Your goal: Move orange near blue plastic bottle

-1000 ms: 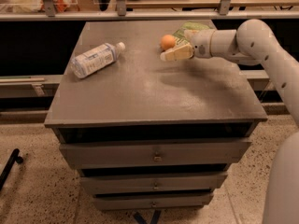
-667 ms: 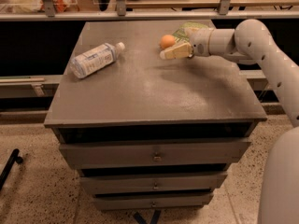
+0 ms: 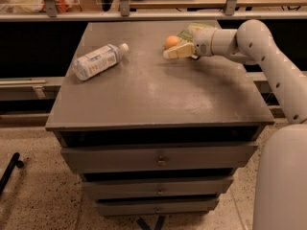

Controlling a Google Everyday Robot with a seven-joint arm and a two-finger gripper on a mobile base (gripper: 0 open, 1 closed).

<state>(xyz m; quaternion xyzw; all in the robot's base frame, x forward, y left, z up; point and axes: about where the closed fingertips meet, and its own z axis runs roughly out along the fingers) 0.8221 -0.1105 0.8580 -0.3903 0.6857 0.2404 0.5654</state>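
Clear-plastic blue plastic bottle [image 3: 98, 60] lies on its side at the tabletop's [image 3: 158, 95] left, cap aimed back-right at the orange [image 3: 171, 41], which sits just behind the gripper [image 3: 178, 51], and honestly can't tell if it's gripping.

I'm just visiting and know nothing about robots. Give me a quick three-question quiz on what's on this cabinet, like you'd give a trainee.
1. True or false: the blue plastic bottle lies on its side on the cabinet top.
2. Where is the gripper? A) close beside the orange, toward the far right of the top; B) on the bottle's cap; C) down by the drawers.
3. What green thing lies just behind the orange?
Key: 1 true; 2 A; 3 a snack bag.
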